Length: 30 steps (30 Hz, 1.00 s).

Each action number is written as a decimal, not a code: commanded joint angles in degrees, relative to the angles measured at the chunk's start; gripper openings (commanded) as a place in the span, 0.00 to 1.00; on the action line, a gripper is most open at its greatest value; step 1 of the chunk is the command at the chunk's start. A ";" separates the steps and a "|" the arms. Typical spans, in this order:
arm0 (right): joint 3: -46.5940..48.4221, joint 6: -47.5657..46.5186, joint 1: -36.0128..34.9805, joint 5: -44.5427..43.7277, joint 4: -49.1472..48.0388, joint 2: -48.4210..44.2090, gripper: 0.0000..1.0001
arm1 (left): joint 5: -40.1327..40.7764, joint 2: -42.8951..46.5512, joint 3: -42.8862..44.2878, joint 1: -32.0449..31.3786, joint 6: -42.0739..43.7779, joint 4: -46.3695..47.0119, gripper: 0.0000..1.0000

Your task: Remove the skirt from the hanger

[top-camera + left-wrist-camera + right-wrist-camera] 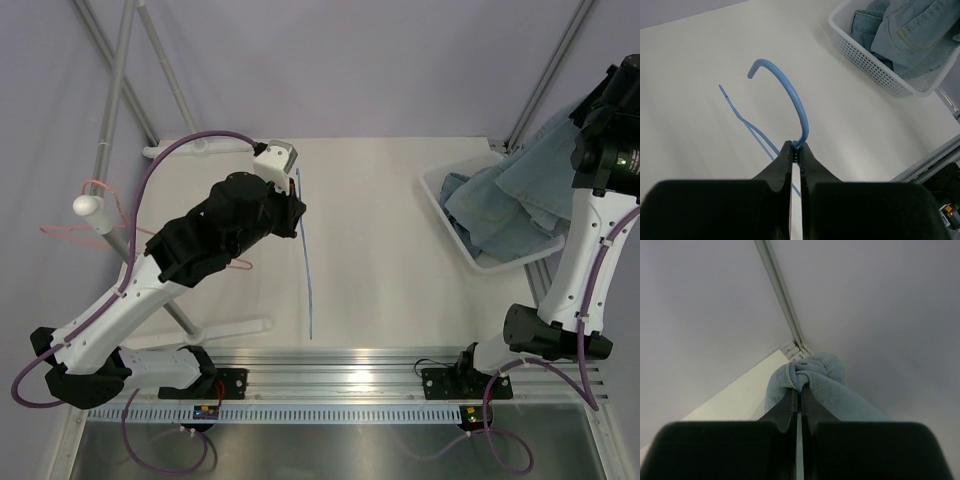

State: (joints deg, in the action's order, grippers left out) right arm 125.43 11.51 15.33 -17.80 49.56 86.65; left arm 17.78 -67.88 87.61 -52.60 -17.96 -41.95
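Gripping the blue hanger (pixel 799 102) at its hook's base with the left tool (pixel 796 150), over the tabletop (pixel 390 270). Pinching a fold of the denim skirt (pixel 826 385) tight in the right tool (pixel 799 390), lifted above the white basket (pixel 436 200), well apart from the hanger.

Legible text, labels, brands, numbers: none in any view. Small circuit board (pixel 207 410) on the front rail (pixel 340 372) shows coloured spots only; any print on it is too small to read.
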 commanded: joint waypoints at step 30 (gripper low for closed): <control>-20.92 4.30 -14.98 10.59 -9.57 -3.77 0.00 | -4.86 -2.17 0.89 -0.14 -3.84 2.23 0.00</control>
State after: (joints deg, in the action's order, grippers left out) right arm 104.38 14.00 2.76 -7.46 44.21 87.13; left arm 14.22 -70.57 87.61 -52.60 -20.82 -42.76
